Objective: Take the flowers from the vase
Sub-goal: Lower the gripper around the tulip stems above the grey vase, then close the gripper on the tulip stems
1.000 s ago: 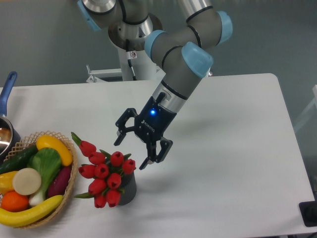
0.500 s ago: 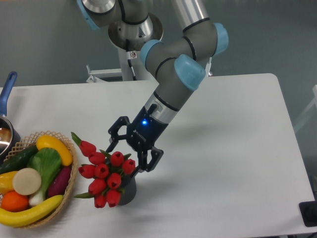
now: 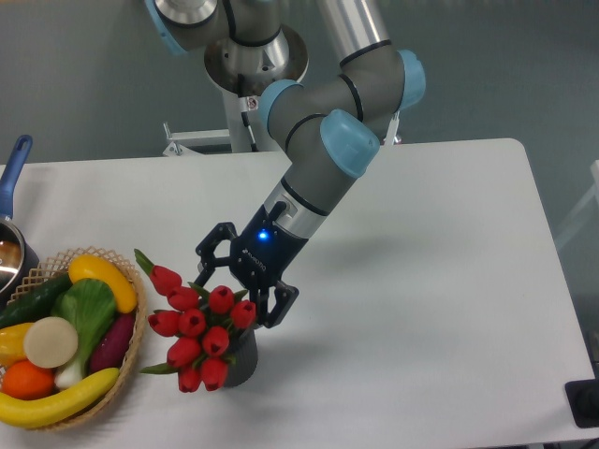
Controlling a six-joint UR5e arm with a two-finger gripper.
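Note:
The flowers (image 3: pixel 198 325), red tulip buds with green leaves, stand in the dark grey vase (image 3: pixel 241 360) near the table's front edge. Most of the vase is hidden behind the blooms. My gripper (image 3: pixel 234 289) hangs just above and behind the bunch, tilted down toward it, with its black fingers spread open. One finger (image 3: pixel 273 305) reaches down by the right-hand buds, the other sits over the upper left buds. Nothing is held between them.
A wicker basket (image 3: pixel 138 329) with vegetables and fruit stands at the front left, close to the flowers. A blue-handled metal pot (image 3: pixel 13 178) pokes in at the left edge. The white table (image 3: pixel 440 281) stretches to the right.
The gripper has moved down and to the left, from beside the bunch to right over its upper buds. Its fingers stay open. The flowers and vase have not moved.

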